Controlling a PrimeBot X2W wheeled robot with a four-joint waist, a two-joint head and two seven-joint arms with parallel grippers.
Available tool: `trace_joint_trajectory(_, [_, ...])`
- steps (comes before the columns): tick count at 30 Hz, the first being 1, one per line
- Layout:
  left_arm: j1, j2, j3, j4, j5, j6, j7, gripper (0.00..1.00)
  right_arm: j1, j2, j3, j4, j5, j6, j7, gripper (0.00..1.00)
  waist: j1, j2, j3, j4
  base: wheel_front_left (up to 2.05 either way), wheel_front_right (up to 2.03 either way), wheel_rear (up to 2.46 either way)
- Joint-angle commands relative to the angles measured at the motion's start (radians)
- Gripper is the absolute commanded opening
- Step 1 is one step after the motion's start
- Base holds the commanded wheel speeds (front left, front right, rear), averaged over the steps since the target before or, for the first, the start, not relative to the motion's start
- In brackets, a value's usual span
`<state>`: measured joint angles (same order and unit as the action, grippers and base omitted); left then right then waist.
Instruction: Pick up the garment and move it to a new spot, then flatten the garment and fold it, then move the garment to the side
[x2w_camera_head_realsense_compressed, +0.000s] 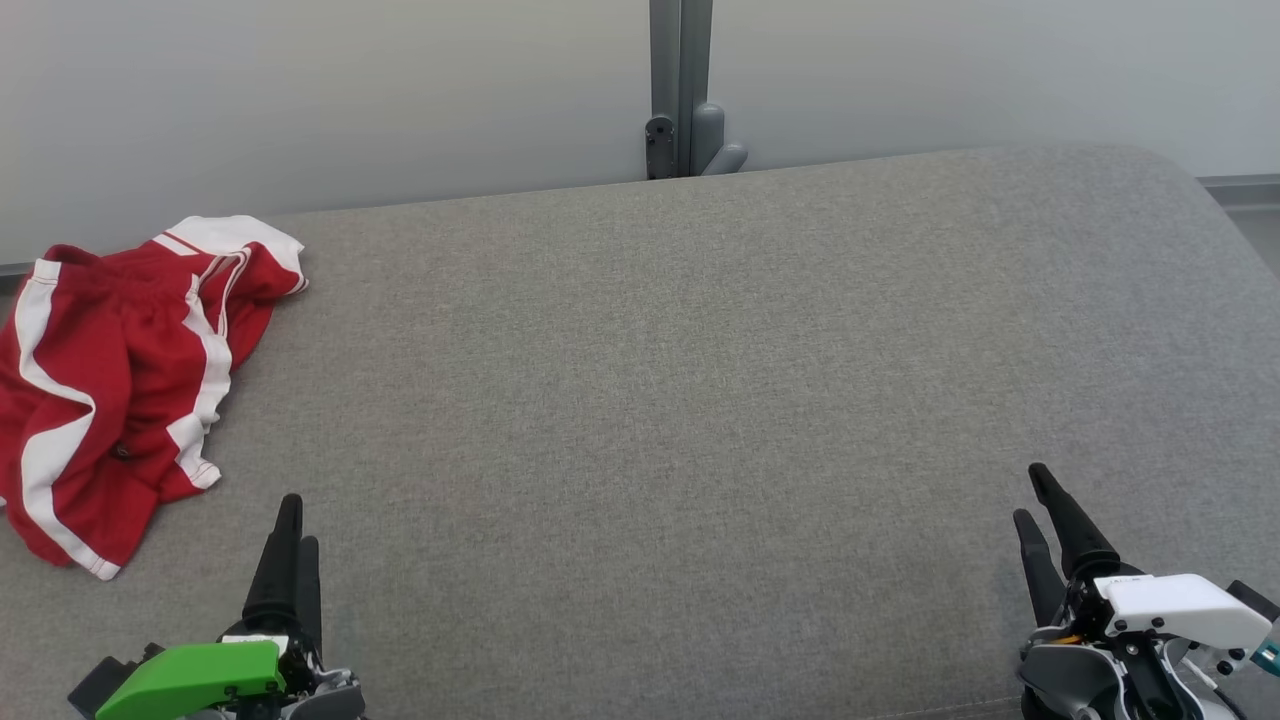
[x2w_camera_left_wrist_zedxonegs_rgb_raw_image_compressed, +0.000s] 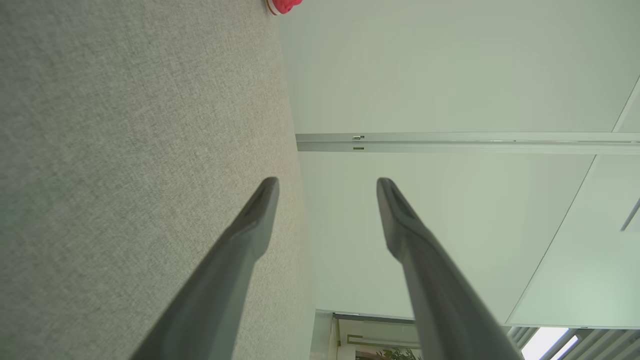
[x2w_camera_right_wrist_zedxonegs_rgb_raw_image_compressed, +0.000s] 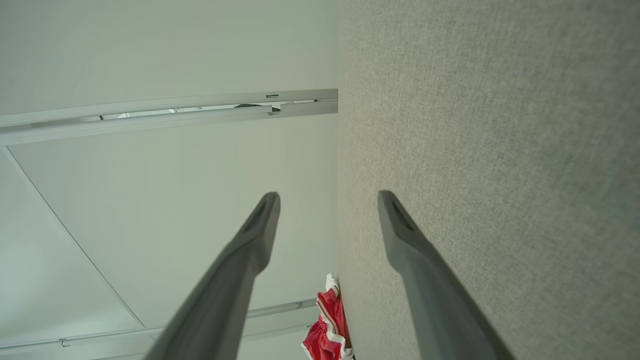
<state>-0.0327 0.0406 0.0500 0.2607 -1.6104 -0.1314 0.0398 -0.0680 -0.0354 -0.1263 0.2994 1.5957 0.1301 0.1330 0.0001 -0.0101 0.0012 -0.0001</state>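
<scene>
Distance marked the scene: the garment (x2w_camera_head_realsense_compressed: 110, 380), a pair of red shorts with white stripes, lay crumpled at the far left of the grey padded surface (x2w_camera_head_realsense_compressed: 640, 400), near its back edge and partly cut off by the head view's left side, while both grippers sat low at the near edge. The left gripper (x2w_camera_head_realsense_compressed: 299, 520) was the nearer one, just to the right of the garment's lower hem but apart from it; the right gripper (x2w_camera_head_realsense_compressed: 1028, 492) was well away on the opposite side. Each had its two dark fingers (x2w_camera_left_wrist_zedxonegs_rgb_raw_image_compressed: 250, 225) spread wide with nothing between them, as both wrist views confirmed, so neither hand was grasping anything. That released, parked posture suited a start: the pick-up seemed not yet begun, and open jaws were ready to close on cloth. The wide bare stretch of upholstery in the middle looked like the reason for moving the garment first, since a bunched heap so close to the corner left little room to flatten and fold. Reaching it would probably fall to the left gripper.
</scene>
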Motion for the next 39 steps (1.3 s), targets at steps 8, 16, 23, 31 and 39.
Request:
trace_joint_trajectory(8, [-0.011,0.005,-0.024,-0.041,0.078,0.003,-0.04,1.0,-0.002,-0.007,0.023,-0.047,-0.081,0.0,-0.052,1.0,0.0,0.0012,-0.001,0.0,0.0,0.0,0.0])
trace_joint_trajectory(16, [-0.008,0.006,-0.042,-0.085,0.216,0.03,-0.07,1.0,0.011,-0.009,0.026,-0.094,-0.211,0.0,-0.092,1.0,0.0,0.0018,-0.003,0.0,0.0,0.0,0.0])
trace_joint_trajectory(23, [-0.005,0.006,-0.074,-0.128,0.391,0.052,-0.095,1.0,0.023,-0.01,0.039,-0.14,-0.345,0.0,-0.124,1.0,0.0,0.0024,-0.004,0.0,0.0,0.0,0.0])
trace_joint_trajectory(31, [0.001,0.007,-0.102,-0.156,0.587,0.075,-0.121,1.0,0.038,-0.011,0.065,-0.178,-0.506,0.0,-0.158,1.0,0.0,0.003,-0.006,-0.001,0.0,0.0,0.0])
trace_joint_trajectory(39, [0.018,0.008,-0.114,-0.166,0.766,0.1,-0.145,1.0,0.052,-0.011,0.102,-0.207,-0.665,0.001,-0.189,1.0,0.0,0.0037,-0.007,-0.001,0.0,0.0,0.0])
